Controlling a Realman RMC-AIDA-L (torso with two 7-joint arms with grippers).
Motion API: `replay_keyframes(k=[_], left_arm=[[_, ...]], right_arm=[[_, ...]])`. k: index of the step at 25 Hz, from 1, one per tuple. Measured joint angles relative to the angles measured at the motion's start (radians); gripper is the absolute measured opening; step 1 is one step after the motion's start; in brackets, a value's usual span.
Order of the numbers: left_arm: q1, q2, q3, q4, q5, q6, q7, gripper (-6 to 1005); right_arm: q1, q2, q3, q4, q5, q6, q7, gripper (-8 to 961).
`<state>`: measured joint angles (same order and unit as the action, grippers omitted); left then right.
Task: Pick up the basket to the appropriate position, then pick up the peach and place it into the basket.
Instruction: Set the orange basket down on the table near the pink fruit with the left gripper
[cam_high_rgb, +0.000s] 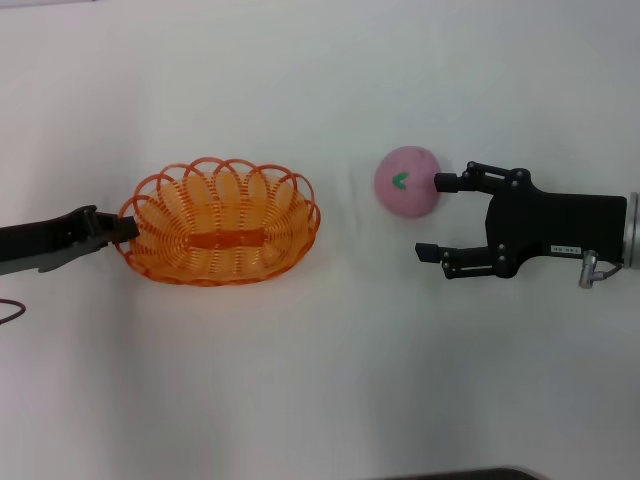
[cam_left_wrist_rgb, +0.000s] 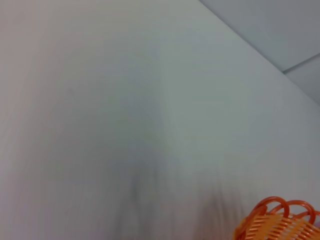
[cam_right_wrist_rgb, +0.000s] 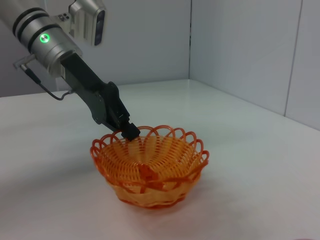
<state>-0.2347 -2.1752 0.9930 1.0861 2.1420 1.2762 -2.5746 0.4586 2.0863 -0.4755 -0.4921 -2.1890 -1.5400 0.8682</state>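
The orange openwork basket (cam_high_rgb: 222, 222) sits on the white table left of centre; it also shows in the right wrist view as the basket (cam_right_wrist_rgb: 150, 170), and a piece of its rim (cam_left_wrist_rgb: 280, 222) shows in the left wrist view. My left gripper (cam_high_rgb: 122, 230) is at its left rim, shut on a rim loop, seen from across as the left gripper (cam_right_wrist_rgb: 129, 132). The pink peach (cam_high_rgb: 405, 182) with its green leaf mark lies right of the basket. My right gripper (cam_high_rgb: 431, 216) is open just right of the peach, one fingertip (cam_high_rgb: 442, 181) at the peach's side, the other nearer me.
A white table (cam_high_rgb: 320, 380) spreads all around. Grey wall panels (cam_right_wrist_rgb: 240, 45) rise behind the table's far edge. A thin cable (cam_high_rgb: 8, 312) loops at the far left.
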Motion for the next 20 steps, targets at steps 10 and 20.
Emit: replay_keyframes(k=[10, 20], left_arm=[[0.005, 0.000, -0.002, 0.000, -0.004, -0.003, -0.001, 56], [0.016, 0.000, -0.001, 0.008, -0.028, -0.002, 0.007, 87]], right_arm=[[0.000, 0.000, 0.000, 0.000, 0.000, 0.000, 0.000, 930], [0.000, 0.000, 0.000, 0.000, 0.000, 0.002, 0.000, 930]])
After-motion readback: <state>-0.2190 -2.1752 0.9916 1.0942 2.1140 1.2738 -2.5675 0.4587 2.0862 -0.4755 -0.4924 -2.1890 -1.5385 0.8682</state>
